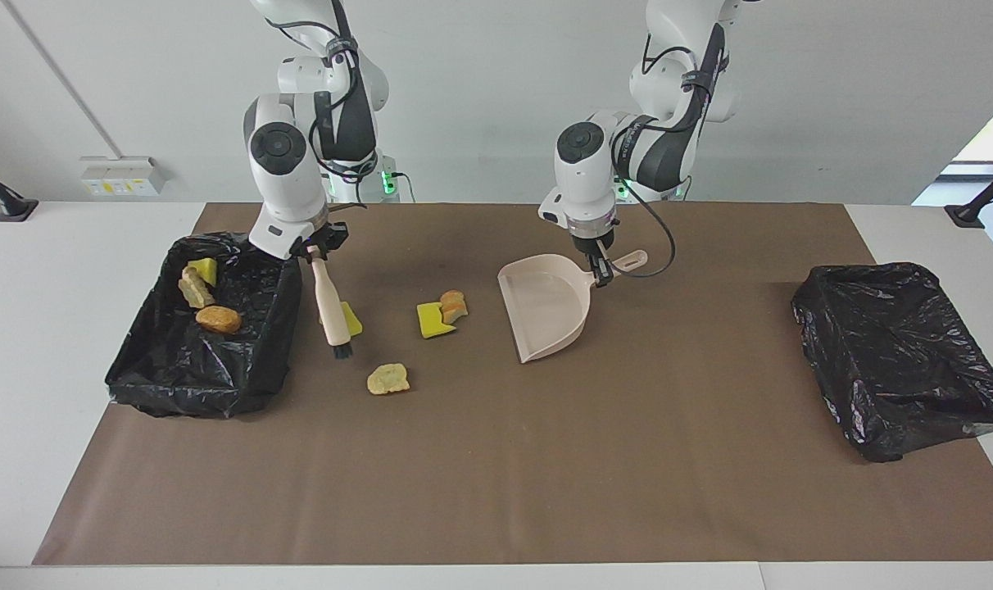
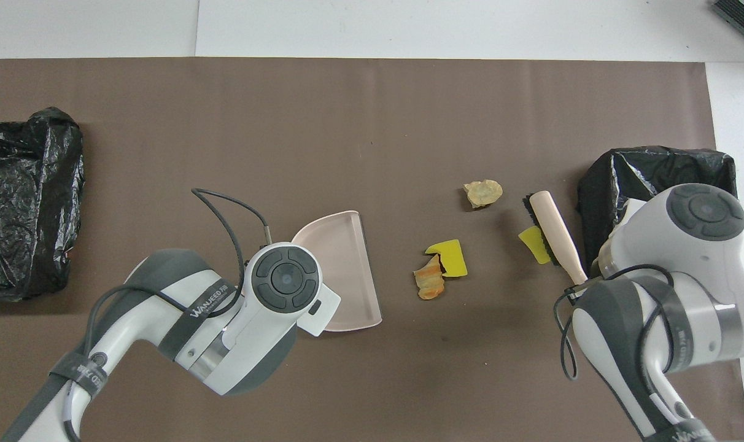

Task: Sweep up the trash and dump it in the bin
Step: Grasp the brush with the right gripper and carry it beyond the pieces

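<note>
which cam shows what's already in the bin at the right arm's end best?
Facing view: the bin lies open to it, with three trash pieces visible inside. Overhead, the right arm covers most of that bin; only black liner shows, no contents.

Brown table cover [image 1: 496, 459], black bin liners [image 1: 193, 360], beige dustpan [image 1: 546, 307], yellow and tan-orange trash [image 1: 441, 315], beige brush [image 1: 330, 303]

Both end effectors [image 1: 601, 269] [image 1: 316, 248] lowered, clamped.
</note>
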Available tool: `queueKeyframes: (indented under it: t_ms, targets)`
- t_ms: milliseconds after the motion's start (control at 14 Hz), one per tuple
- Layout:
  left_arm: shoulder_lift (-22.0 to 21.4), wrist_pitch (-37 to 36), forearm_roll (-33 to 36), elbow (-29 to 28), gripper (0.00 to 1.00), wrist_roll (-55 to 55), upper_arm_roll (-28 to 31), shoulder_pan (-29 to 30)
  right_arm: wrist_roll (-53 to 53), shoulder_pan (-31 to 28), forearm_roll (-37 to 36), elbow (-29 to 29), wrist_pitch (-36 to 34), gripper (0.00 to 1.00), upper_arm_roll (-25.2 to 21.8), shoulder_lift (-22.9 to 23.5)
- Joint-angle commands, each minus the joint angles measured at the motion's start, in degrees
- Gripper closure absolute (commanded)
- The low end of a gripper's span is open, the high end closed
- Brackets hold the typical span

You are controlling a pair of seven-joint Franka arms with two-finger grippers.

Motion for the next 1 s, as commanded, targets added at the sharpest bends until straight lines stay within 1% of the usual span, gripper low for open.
queueKeyframes:
  t_ms: [0,72,215,286,358,501,572,715,787,930]
  targets:
    - [-1.73,1.28,1.52,-2.26,1.00,0.00,0.78,-0.71,3.79,1.86,-2.08,-4.10,0.18,1.00,0.45,-3.86]
    - [-1.82,1.02,1.52,-2.43,1.00,0.00,0.78,-0.71,5.18,2.47,-2.08,-4.54,0.26,1.00,0.45,-3.60]
    - [-1.91,1.63,1.52,-3.14,1.00,-0.09,0.86,-0.63,9.14,3.97,-2.78,-6.65,3.15,1.00,0.45,-2.54]
    - [-1.91,1.63,1.52,-3.14,1.00,0.00,0.78,-0.19,9.94,4.67,-1.91,-6.92,3.34,1.00,0.53,-1.84]
    - [-1.91,1.63,1.52,-3.14,1.00,0.00,0.78,0.16,8.99,4.93,0.62,-6.92,3.43,1.00,0.54,-1.57]
    - [-1.91,1.55,1.52,-3.23,1.00,0.00,0.78,0.43,2.08,4.24,11.66,-6.92,4.56,1.00,0.45,-1.13]
    - [-1.91,1.98,1.52,-3.23,1.00,0.00,0.78,0.43,0.90,4.23,14.94,-7.01,5.00,1.00,0.53,-0.52]
    - [-1.91,1.98,1.52,-3.31,1.00,0.08,0.78,0.43,1.15,5.54,20.65,-7.62,6.75,1.00,0.54,2.19]
    - [-1.91,1.98,1.52,-3.40,1.00,0.08,0.78,0.43,0.98,7.20,25.39,-7.54,7.90,1.00,0.54,2.38]
    - [-2.00,2.16,1.52,-3.75,1.00,0.00,0.78,0.43,0.98,9.58,33.31,-7.53,8.00,1.00,0.54,2.12]
